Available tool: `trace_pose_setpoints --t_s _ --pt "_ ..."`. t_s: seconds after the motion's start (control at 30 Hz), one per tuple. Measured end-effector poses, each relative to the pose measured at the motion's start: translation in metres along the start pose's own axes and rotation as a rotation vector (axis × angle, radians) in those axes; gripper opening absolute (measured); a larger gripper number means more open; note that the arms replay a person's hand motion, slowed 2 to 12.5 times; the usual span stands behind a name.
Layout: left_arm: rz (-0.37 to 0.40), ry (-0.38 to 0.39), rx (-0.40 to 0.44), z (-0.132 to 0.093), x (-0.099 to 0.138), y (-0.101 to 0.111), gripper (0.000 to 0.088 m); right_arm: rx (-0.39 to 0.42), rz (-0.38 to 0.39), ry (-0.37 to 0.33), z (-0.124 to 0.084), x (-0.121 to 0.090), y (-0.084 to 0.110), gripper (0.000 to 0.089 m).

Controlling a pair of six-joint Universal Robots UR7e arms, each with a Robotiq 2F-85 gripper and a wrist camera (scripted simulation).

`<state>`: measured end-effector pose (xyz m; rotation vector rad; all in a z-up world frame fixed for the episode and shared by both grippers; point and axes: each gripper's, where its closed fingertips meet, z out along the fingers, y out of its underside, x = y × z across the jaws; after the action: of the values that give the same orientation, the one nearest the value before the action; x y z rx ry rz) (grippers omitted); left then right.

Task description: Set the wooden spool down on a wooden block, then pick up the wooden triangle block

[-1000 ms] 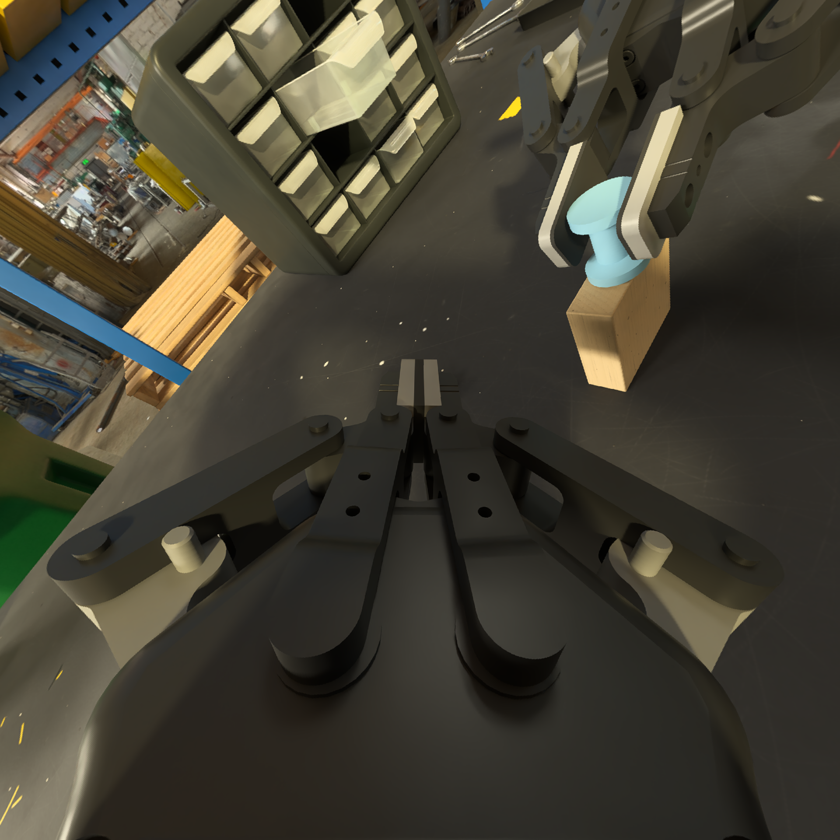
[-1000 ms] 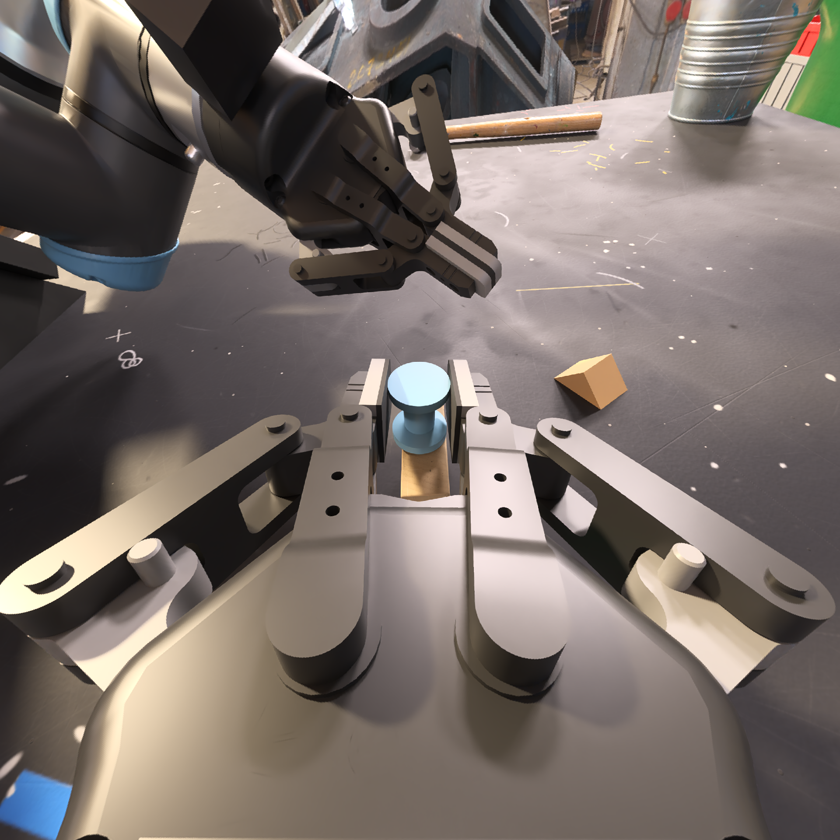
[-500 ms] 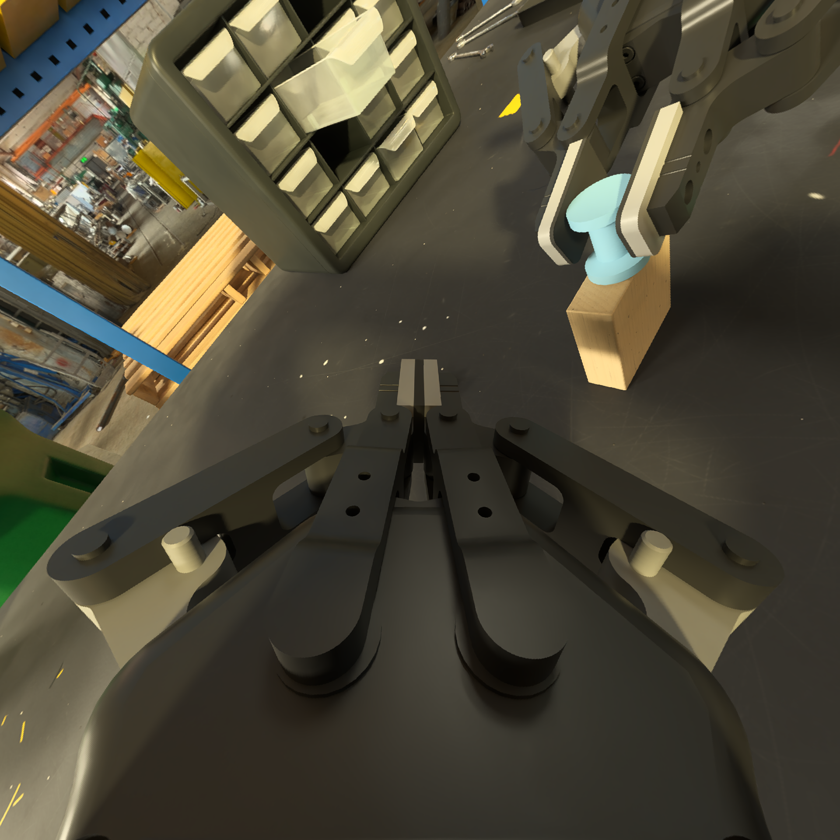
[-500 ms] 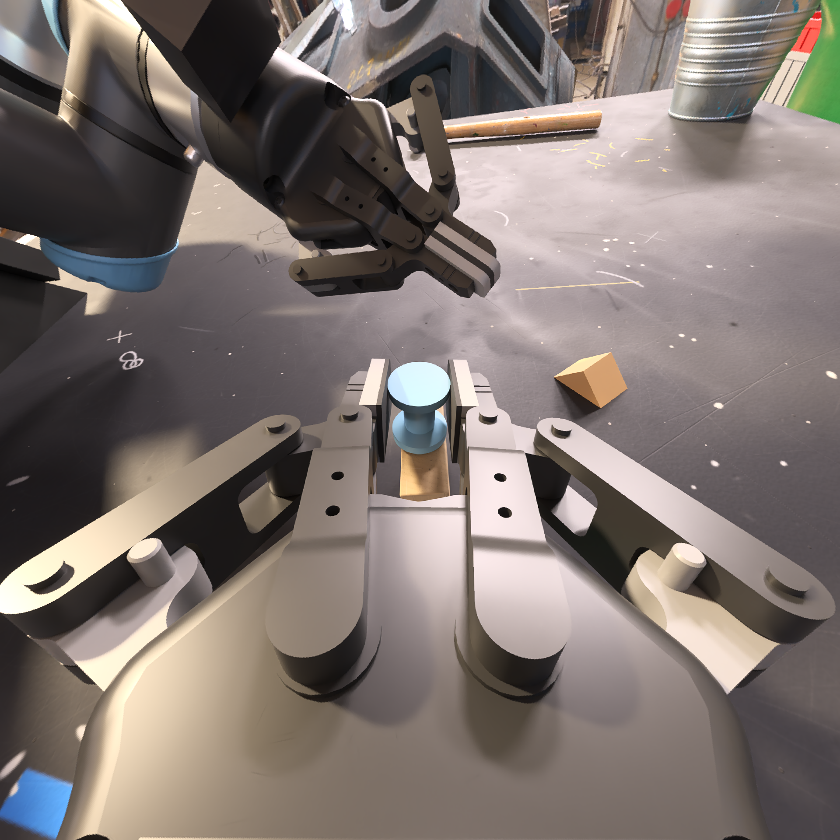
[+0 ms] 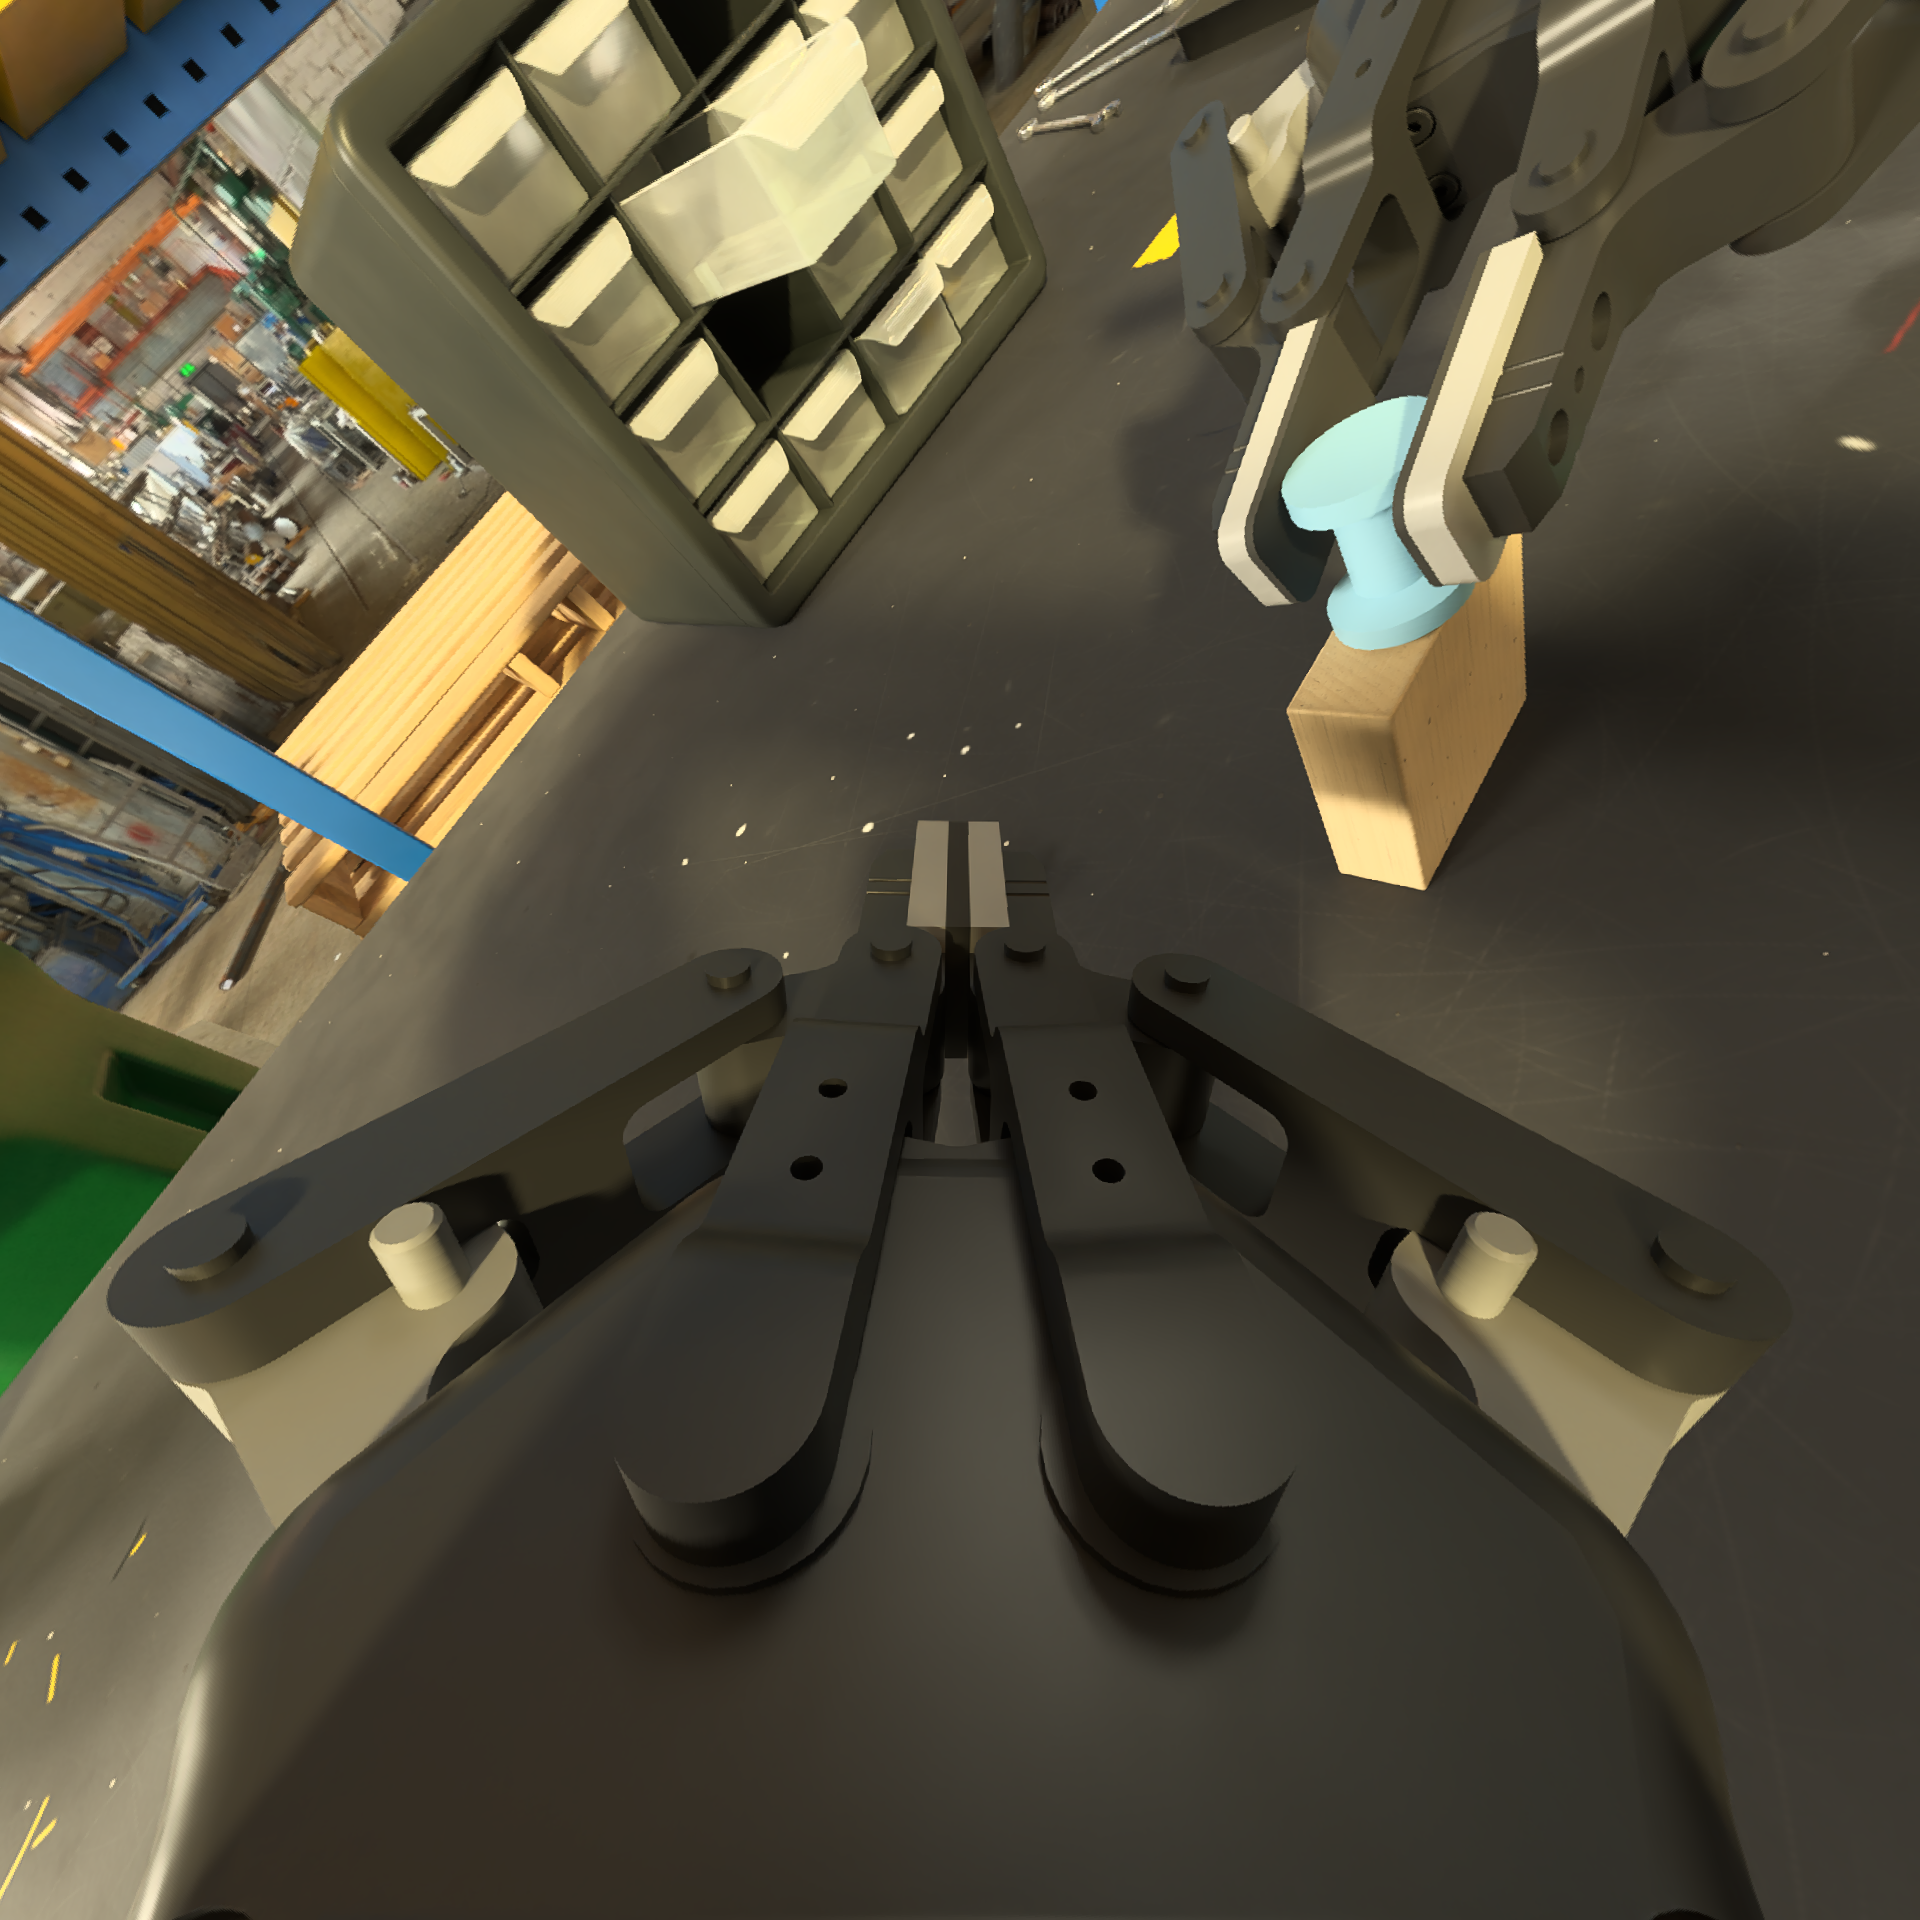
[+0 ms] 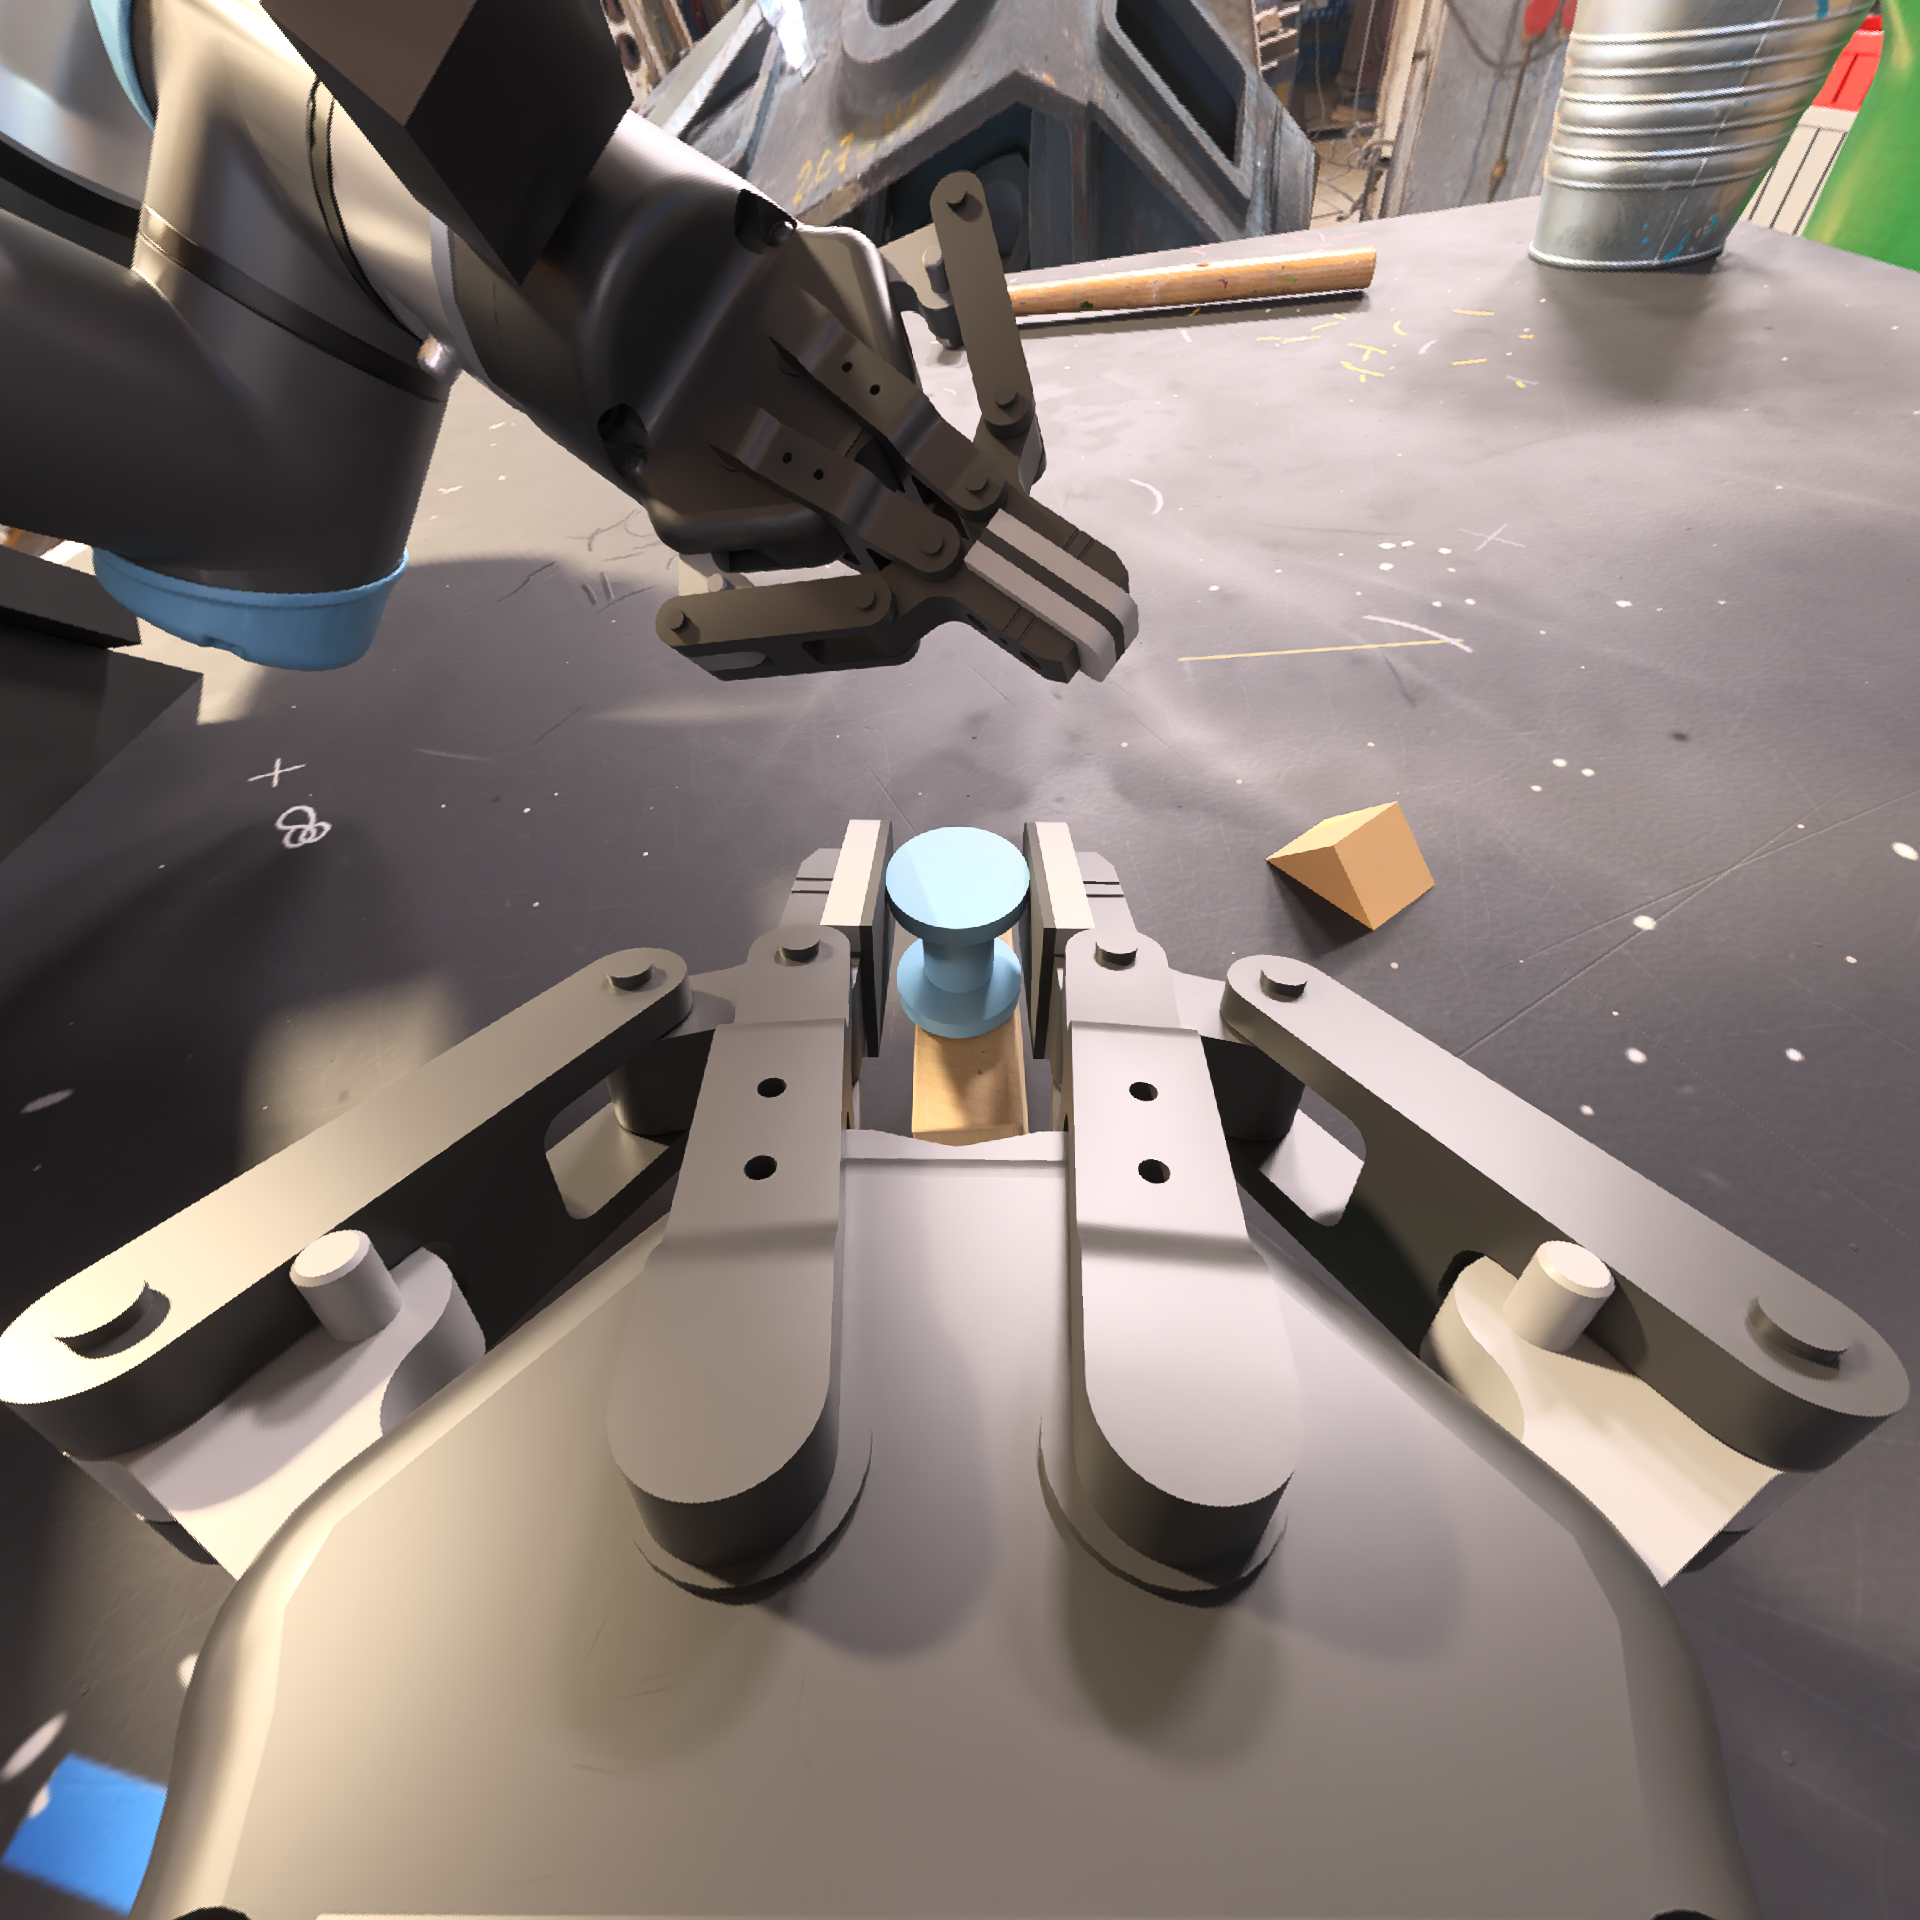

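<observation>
My right gripper (image 6: pixel 956 844) is shut on the light-blue spool (image 6: pixel 956 914), which stands upright with its lower flange on top of the rectangular wooden block (image 6: pixel 961 1081). The left wrist view shows the same: the right gripper (image 5: pixel 1361 574) around the spool (image 5: pixel 1361 520) on the block (image 5: pixel 1403 748). The wooden triangle block (image 6: pixel 1351 862) lies on the dark table to the right of the spool, apart from it. My left gripper (image 5: pixel 956 831) is shut and empty, hovering over the table left of the block; it also shows in the right wrist view (image 6: pixel 1070 623).
A dark drawer cabinet (image 5: pixel 675 312) with one pale drawer pulled out stands at the far left of the table. A wooden rod (image 6: pixel 1184 281) and a metal bucket (image 6: pixel 1662 135) sit at the far edge. A green bin (image 5: pixel 62 1195) is beyond the table's left edge.
</observation>
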<state>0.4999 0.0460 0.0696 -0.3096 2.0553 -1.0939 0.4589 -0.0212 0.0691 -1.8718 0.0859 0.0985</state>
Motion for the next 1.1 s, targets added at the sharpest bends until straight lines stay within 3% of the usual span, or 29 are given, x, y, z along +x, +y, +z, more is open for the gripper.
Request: trace_pose_setpoints --t_s 1.1 --pt "-0.010 0.000 -0.022 0.0009 -0.0007 0.0039 0.0000 0.000 0.001 -0.006 -0.0004 -0.0005 0.0002 0.0221"
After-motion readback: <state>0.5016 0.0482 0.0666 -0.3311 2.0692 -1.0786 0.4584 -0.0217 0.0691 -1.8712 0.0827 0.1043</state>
